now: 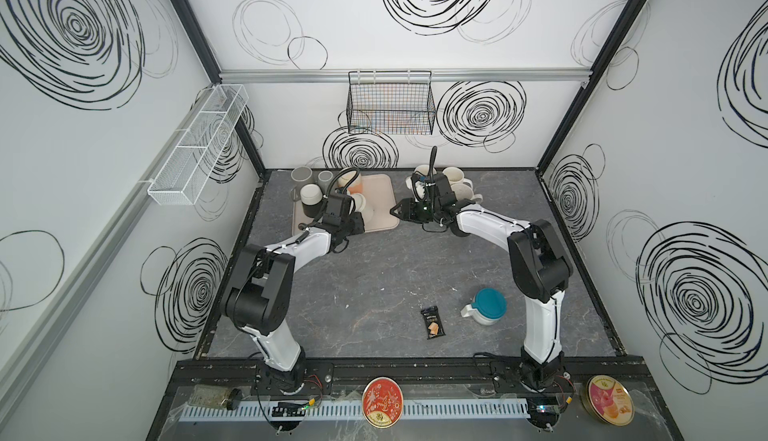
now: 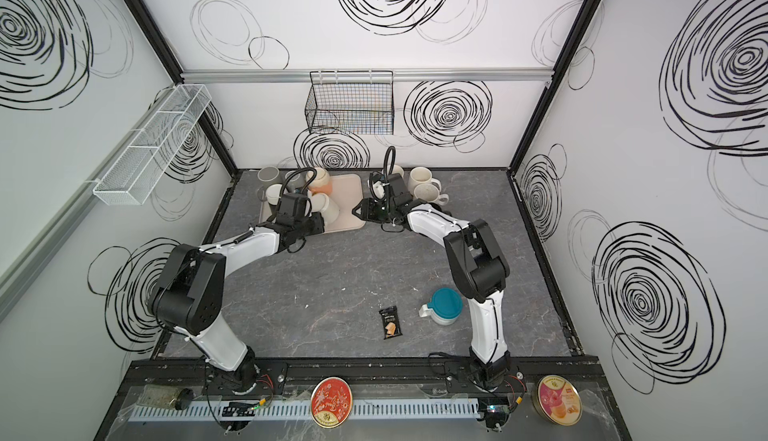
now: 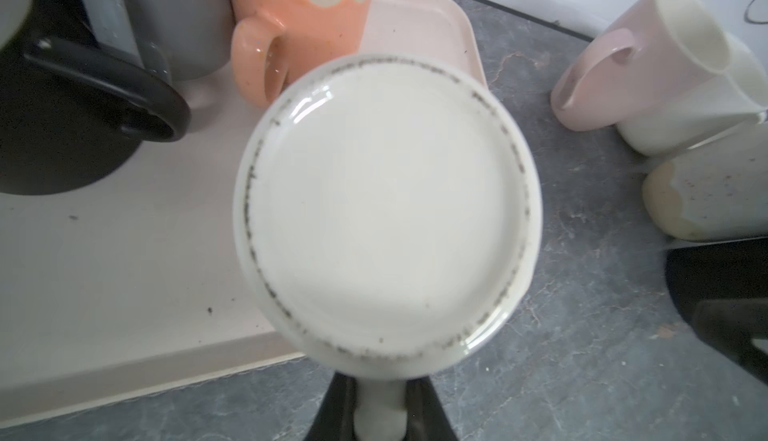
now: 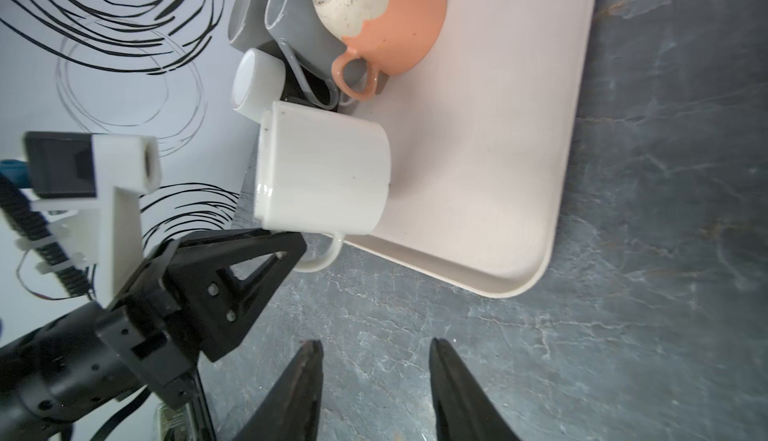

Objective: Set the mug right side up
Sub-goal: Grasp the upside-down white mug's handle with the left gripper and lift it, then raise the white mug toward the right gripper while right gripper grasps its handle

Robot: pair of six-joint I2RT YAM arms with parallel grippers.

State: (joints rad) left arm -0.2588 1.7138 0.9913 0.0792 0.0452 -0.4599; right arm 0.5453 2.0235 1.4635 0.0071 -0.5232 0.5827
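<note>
Left pincer (image 3: pixel 380 410): clenched on white mug (image 3: pixel 386 210) handle, by tray (image 3: pixel 104 252) near edge.
Right pincer (image 4: pixel 376 376): released, over open desk (image 4: pixel 623 335) right of tray.

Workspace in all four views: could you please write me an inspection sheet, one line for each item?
Surface: grey marbled table, beige tray at the back left.
Job's things: white mug, bottom up over the tray, held by its handle.
Clutter: orange mug on the tray, grey mugs near it; cream mugs at the back right; teal-lidded jug, snack packet; tins on the front ledge.
Pincers: left pincer shut on the mug's handle; right pincer open, empty, above the table.
Cables: black hose looping over each wrist.
Surroundings: scribbled white walls, black wire basket, white mesh basket.
</note>
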